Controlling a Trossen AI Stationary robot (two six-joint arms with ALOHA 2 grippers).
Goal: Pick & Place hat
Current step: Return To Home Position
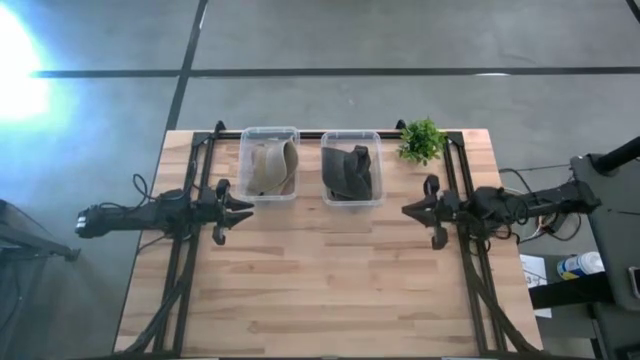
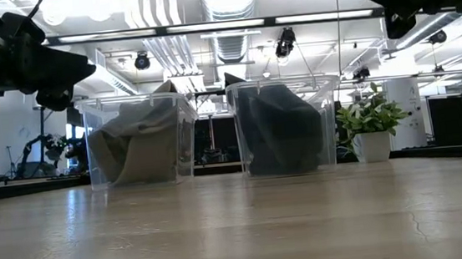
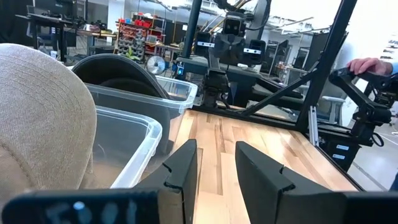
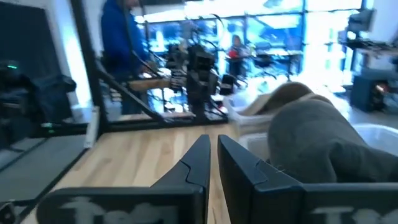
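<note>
A tan hat (image 1: 268, 168) sits in the left clear bin (image 1: 243, 160), and a dark grey hat (image 1: 349, 172) sits in the right clear bin (image 1: 378, 165). Both bins stand at the table's far side. In the low view the tan hat (image 2: 136, 146) and the grey hat (image 2: 280, 129) fill their bins. My left gripper (image 1: 248, 210) hovers open just left of and nearer than the tan hat's bin, its fingers (image 3: 214, 149) pointing right across the table. My right gripper (image 1: 405, 209) hovers shut to the right of the grey hat's bin, and its wrist view (image 4: 212, 142) shows the grey hat (image 4: 323, 140) close by.
A small potted plant (image 1: 421, 140) stands at the table's far right corner, beside the right bin. Black frame rails run along the left and right table edges (image 1: 185, 260). The near half of the wooden table (image 1: 330, 290) lies bare. A person's hand (image 3: 370, 64) shows beyond the table.
</note>
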